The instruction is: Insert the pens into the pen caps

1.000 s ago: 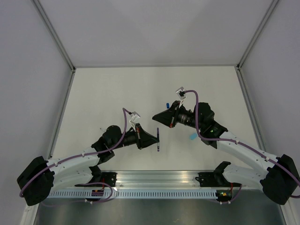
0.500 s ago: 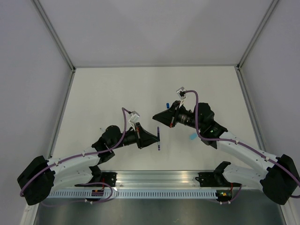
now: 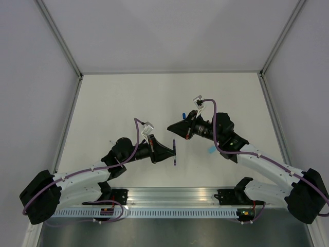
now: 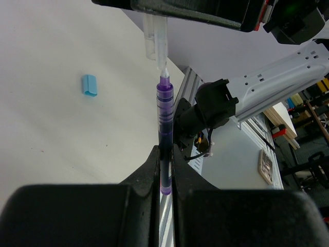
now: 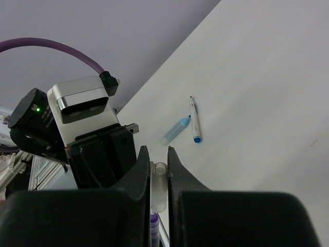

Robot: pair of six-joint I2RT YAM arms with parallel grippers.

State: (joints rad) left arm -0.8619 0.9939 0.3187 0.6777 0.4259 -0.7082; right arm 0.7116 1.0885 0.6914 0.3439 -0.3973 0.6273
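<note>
The left gripper (image 4: 165, 157) clamps the purple pen (image 4: 164, 110); the right gripper (image 5: 158, 165) clamps the clear cap (image 4: 156, 41). Pen tip sits at cap mouth, axes nearly aligned.

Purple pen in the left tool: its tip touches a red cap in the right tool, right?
Not red: the left wrist view shows the right tool holding a clear plastic cap. The thin purple pen in the left tool does touch it with its tip.
</note>
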